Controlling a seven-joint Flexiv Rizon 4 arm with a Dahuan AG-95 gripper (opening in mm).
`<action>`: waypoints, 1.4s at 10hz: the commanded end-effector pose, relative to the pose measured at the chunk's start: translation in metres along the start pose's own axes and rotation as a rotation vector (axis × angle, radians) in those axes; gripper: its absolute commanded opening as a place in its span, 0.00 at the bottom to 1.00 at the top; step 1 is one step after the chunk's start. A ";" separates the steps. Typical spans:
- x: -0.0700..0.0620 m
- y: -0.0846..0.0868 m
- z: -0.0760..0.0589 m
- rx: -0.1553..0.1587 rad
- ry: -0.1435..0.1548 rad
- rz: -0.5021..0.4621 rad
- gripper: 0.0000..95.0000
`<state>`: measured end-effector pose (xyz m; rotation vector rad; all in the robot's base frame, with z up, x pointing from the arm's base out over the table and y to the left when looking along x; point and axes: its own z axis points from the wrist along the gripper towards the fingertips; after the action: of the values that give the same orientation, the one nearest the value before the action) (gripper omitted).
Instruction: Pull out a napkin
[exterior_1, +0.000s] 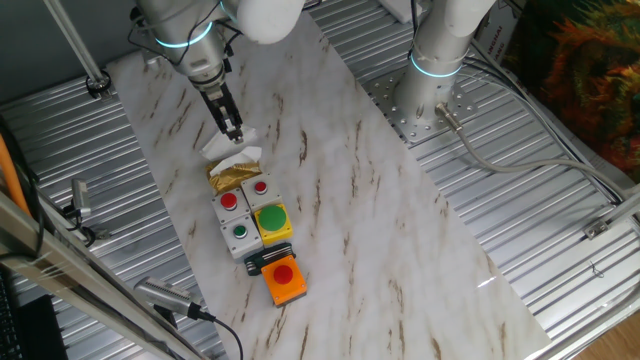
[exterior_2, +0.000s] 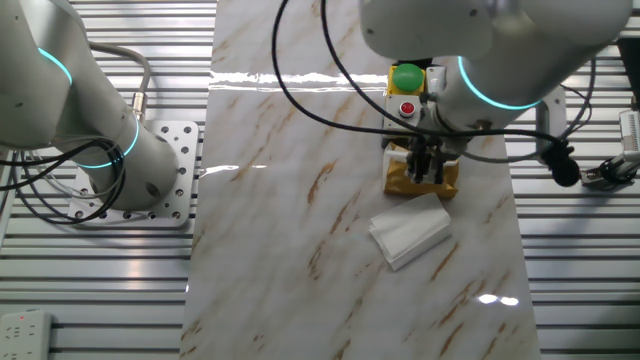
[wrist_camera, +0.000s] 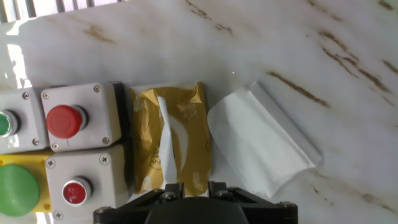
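The napkin (exterior_1: 224, 146), a creased white sheet, lies flat on the marble table right beside the shiny gold packet (exterior_1: 234, 176). It also shows in the other fixed view (exterior_2: 410, 231) and the hand view (wrist_camera: 261, 146). My gripper (exterior_1: 233, 133) hangs just above the packet's edge next to the napkin, also seen in the other fixed view (exterior_2: 430, 172). In the hand view the gripper (wrist_camera: 194, 186) has its jaws a little apart with only the gold packet (wrist_camera: 186, 124) showing between them, holding nothing. A white strip of tissue (wrist_camera: 166, 149) sticks out of the packet's slot.
Grey button boxes (exterior_1: 244, 203) with red and green buttons touch the packet's other side, then a yellow box with a big green button (exterior_1: 272, 220) and an orange box (exterior_1: 285, 281). A second arm's base (exterior_1: 432, 90) stands on the ribbed metal bench.
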<state>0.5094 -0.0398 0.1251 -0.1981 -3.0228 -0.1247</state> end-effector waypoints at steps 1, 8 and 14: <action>-0.001 0.000 0.001 0.000 0.004 0.000 0.00; 0.001 0.008 0.000 -0.004 0.002 0.008 0.00; -0.001 0.012 0.002 -0.005 0.001 0.015 0.00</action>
<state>0.5111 -0.0277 0.1241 -0.2194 -3.0210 -0.1304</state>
